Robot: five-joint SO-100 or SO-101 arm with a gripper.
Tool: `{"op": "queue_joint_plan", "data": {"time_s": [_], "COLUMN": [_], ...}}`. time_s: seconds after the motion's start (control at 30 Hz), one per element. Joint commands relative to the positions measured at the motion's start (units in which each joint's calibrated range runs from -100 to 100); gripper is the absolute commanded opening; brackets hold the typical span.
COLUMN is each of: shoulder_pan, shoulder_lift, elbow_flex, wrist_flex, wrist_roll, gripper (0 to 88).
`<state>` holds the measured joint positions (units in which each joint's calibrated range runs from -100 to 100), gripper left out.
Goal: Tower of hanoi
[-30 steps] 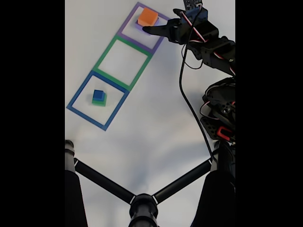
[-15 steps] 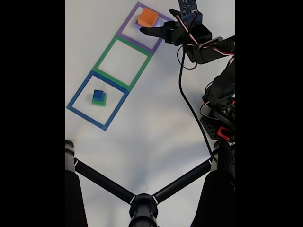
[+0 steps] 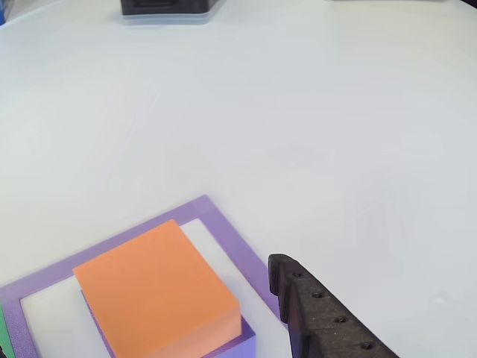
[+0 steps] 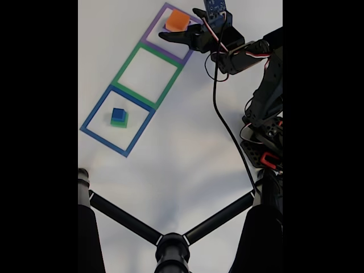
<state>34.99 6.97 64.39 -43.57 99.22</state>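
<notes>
Here, orange block (image 4: 178,21) flat, gripper (image 4: 165,37) beside

Lighting is bright and even. The white table (image 4: 187,148) is nearly overexposed, with faint, soft shadows. The fixed view has black side bars. The close view is slightly soft.

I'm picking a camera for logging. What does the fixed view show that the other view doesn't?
Fixed view alone: the green square, the blue square holding a blue block on a green block, the arm, and tripod legs.

Other view alone: a purple block under the orange one, and a dark object at the table's far edge.

Both: the orange block, the purple square, and the pincer beside it.
</notes>
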Motion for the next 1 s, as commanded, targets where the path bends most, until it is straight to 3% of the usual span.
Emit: {"op": "queue_joint_plan", "data": {"time_s": [0.0,0.53,0.97], "shoulder_pan": [-2.3,-3.5,-4.5], "shoulder_lift": [0.6,5.2,5.0], "elbow_flex": [-2.5,-5.7,-4.6], "wrist_flex": [-2.1,-3.1,-2.8], "wrist_roll": [0.8,0.8,0.8], "gripper": [47.5,44.7,34.9]}}
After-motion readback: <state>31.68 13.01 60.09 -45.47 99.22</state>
